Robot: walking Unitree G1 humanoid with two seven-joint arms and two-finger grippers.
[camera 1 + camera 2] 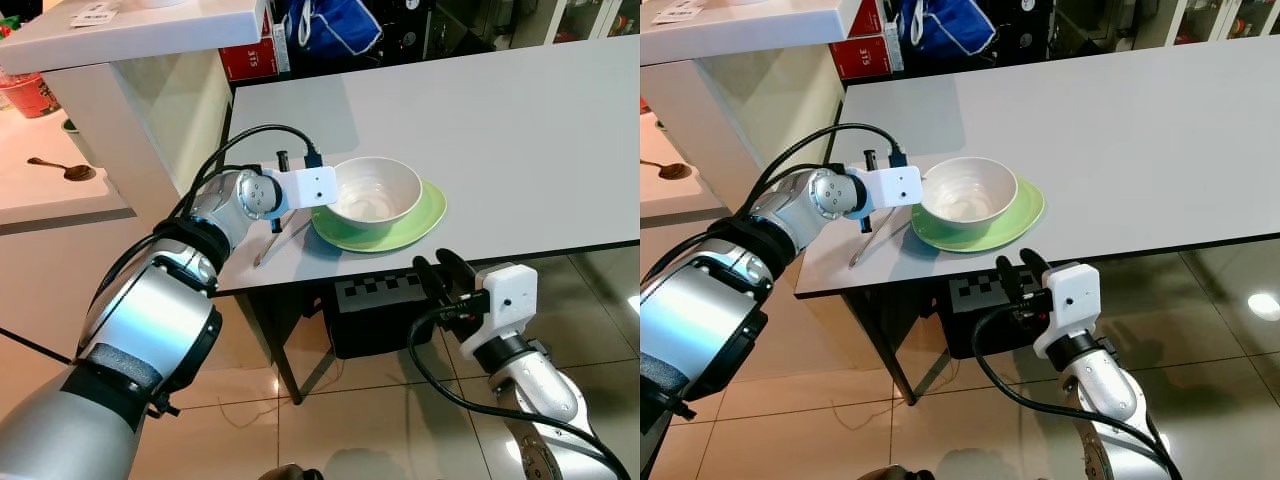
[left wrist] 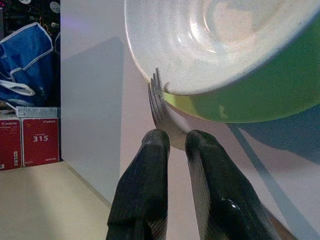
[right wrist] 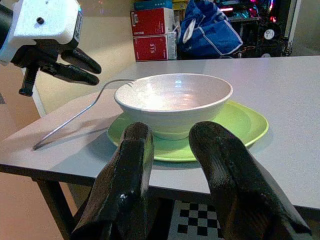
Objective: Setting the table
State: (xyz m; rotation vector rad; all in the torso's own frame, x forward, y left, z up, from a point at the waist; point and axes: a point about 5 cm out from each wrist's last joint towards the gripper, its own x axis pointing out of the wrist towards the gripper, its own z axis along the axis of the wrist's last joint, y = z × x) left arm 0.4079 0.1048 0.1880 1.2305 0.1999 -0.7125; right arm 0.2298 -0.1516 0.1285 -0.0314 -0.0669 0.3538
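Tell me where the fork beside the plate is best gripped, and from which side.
Probably the fork's bare handle, taken from above, fingers across its width. Its tines lean on the white bowl's rim, so the shaft slopes up off the table, leaving room beneath. The left gripper hovers above it.

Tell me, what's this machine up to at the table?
It is laying a place setting. A white ceramic bowl sits on a light green plate near the grey table's edge. The left tool hovers, fingers apart, over a metal fork lying beside the plate. The right tool waits at the table edge.
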